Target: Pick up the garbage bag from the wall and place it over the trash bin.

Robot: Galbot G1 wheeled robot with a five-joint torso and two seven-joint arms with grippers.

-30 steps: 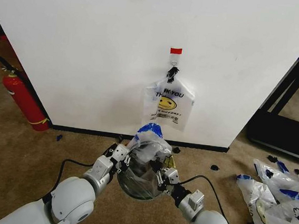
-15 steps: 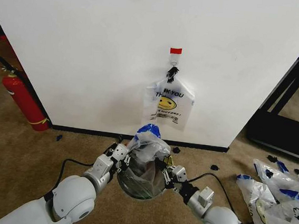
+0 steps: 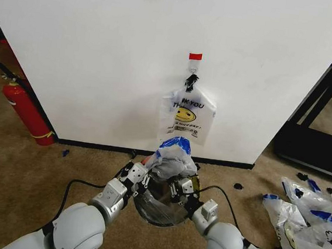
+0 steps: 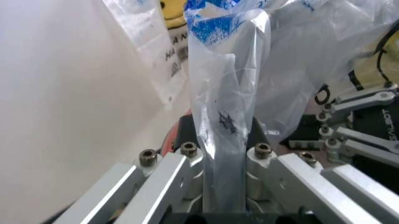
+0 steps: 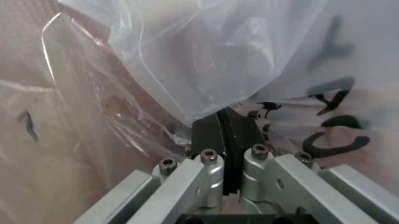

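The garbage bag is a bunched whitish film with a blue handle patch on top, heaped over the far rim of the trash bin, a dark see-through bucket on the carpet by the wall. At the bin's left rim my left gripper is shut on a strip of the bag, which runs up between its fingers. My right gripper is at the bin's right rim. It is shut on the bag's edge, and the film billows over it.
A similar smiley "THANK YOU" bag hangs from a hook under red tape on the white wall. A red fire extinguisher stands at the left. Several loose bags lie at the right, by a black rack.
My right gripper has swung in towards the bin's middle, and the bunched bag has shifted right and slightly up. The left gripper has edged right.
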